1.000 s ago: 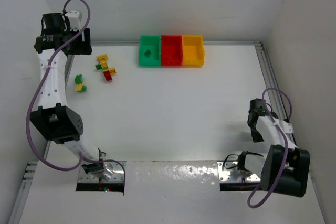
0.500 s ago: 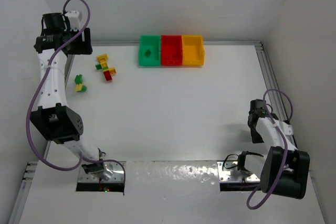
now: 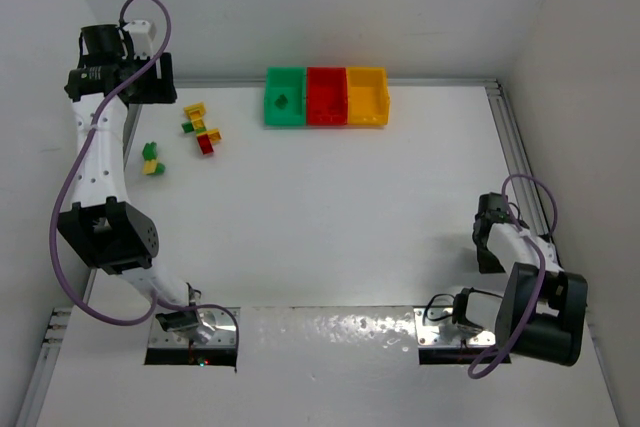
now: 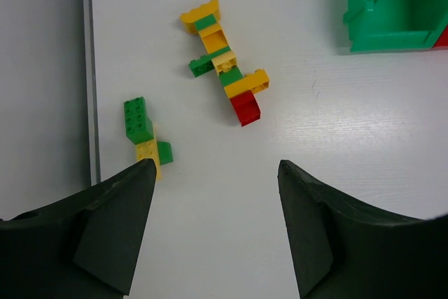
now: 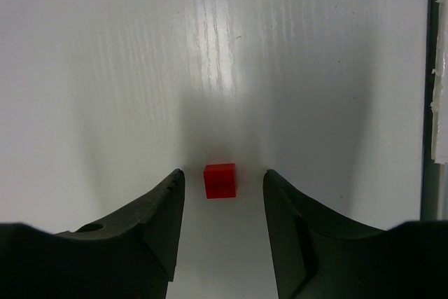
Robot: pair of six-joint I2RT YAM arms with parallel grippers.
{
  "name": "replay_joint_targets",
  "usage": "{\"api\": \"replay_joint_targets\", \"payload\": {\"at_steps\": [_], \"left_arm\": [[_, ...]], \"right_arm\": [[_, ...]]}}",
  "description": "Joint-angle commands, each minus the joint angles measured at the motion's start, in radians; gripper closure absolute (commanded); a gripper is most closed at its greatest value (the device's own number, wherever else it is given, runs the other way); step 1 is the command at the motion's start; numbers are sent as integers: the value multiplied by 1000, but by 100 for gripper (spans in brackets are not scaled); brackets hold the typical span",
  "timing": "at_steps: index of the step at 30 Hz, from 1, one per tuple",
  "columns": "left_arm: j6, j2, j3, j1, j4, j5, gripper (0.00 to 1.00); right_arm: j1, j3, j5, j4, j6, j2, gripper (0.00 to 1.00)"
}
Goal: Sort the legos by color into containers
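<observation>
Loose legos lie at the back left: a chain of yellow, green and red bricks (image 3: pixel 201 128) (image 4: pixel 222 68) and a small green-and-yellow clump (image 3: pixel 152 159) (image 4: pixel 143 131). My left gripper (image 3: pixel 150 82) (image 4: pixel 217 173) hangs open high above them, with nothing between its fingers. The green (image 3: pixel 284 97), red (image 3: pixel 326 97) and yellow (image 3: pixel 367 97) containers stand in a row at the back. Low over the table at the right, my right gripper (image 3: pixel 488 242) (image 5: pixel 222 173) is open. A single red brick (image 5: pixel 220 181) sits on the table between its fingertips, touching neither. The top view hides that brick.
A metal rail (image 3: pixel 515 157) runs along the table's right edge, close beside the right gripper. Another rail (image 4: pixel 87 68) borders the left side near the small clump. A corner of the green bin (image 4: pixel 392 12) shows in the left wrist view.
The right gripper has come down a little, and its jaw gap has shifted slightly. The left arm and the legos have not moved.
</observation>
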Motion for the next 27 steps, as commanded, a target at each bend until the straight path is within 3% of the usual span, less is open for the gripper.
{"api": "replay_joint_targets", "payload": {"at_steps": [1,5,13,19,23,27], "left_arm": [[-10,-23,31,3,27,14,32],[-10,-25,32,3,28,13,32],[-13,-22,34,3,30,13,32],[-19,-17,34,3,33,17,32],[-27,-12,31,3,41,13,32],[-62,-12,-4,3,71,7,32]], "right_arm": [[-6,-18,-20,51,17,21,52],[-4,-22,-14,45,29,30,63],[-4,-6,-8,16,36,32,94],[-4,38,-17,5,10,7,100],[-3,103,-46,121,-212,-42,100],[25,197,-176,242,-352,-63,100]]}}
